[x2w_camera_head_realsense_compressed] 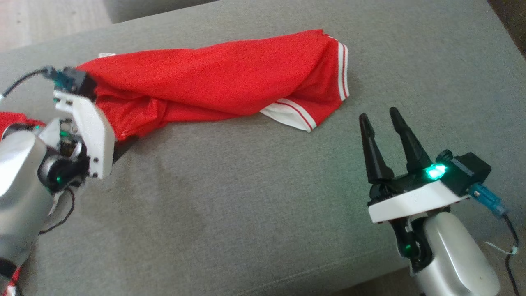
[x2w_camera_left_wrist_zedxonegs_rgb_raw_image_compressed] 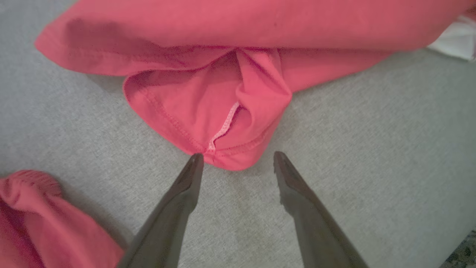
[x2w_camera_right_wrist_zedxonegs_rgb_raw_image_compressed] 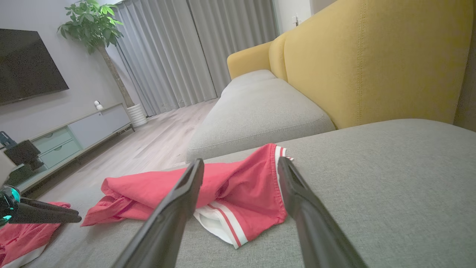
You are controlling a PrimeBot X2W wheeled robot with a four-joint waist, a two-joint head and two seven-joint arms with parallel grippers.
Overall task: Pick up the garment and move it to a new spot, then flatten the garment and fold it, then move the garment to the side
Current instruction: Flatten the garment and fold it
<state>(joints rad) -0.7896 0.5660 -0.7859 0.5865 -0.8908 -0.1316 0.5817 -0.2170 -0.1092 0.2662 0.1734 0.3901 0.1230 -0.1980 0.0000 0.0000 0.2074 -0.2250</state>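
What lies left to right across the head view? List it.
In order: left gripper, open at the shirt's hem corner → red shirt → right gripper, open over bare cushion.

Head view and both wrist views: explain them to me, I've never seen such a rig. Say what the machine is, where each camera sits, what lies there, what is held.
This is a wheeled robot with two arms, each ending in a two-fingered gripper. The head view looks down from its head; each wrist view looks along that arm's own gripper. On the grey sofa cushion lies a crumpled red garment with white striped trim; a second red cloth lies nearby. The left gripper is open, its tips at the garment's hem. The right gripper is open and apart from it. Nothing is held.
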